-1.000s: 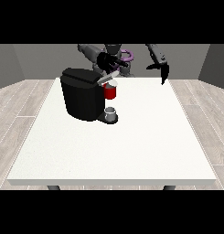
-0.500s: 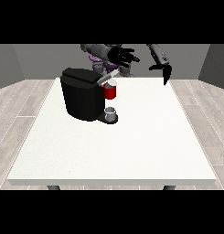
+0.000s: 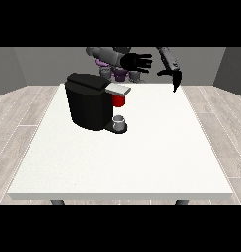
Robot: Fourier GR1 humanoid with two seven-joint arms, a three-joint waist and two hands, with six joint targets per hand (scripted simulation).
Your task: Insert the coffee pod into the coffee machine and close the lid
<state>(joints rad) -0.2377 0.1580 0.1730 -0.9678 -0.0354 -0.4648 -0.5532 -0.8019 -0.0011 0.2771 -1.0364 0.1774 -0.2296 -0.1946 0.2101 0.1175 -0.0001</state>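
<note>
1. Black housing: the coffee machine (image 3: 90, 106) stands on the white table (image 3: 141, 162) near the far edge, toward the far corner at the view's left. Its grey lid (image 3: 118, 89) projects toward the view's right, roughly level; whether it is fully latched cannot be told
2. Red part: a red piece (image 3: 119, 100) sits directly below the lid in the brew head. It is judged to be the pod holder, with the coffee pod already seated; the pod's exact depth in the holder is too small to tell
3. A small grey cup (image 3: 120, 120) rests on the machine's base, below the pod
4. The hand at the view's left (image 3: 136, 61) hovers above and beyond the lid, apart from it, with fingers spread straight and holding nothing
5. The hand at the view's right (image 3: 175, 78) hangs over the far edge of the table, well apart from the machine, fingers pointing down and relaxed, holding nothing
6. Step in hand, as judged: closing the lid. Bring the hand at the view's left down over the lid's free end, not over the hinge side by the housing
7. Contact the lid's top face with flat fingers and press straight down, so the machine does not slide toward the table's edge
8. Keep the fingers clear of the gap between lid and pod
9. Keep the other hand away from the cup and the machine
</note>
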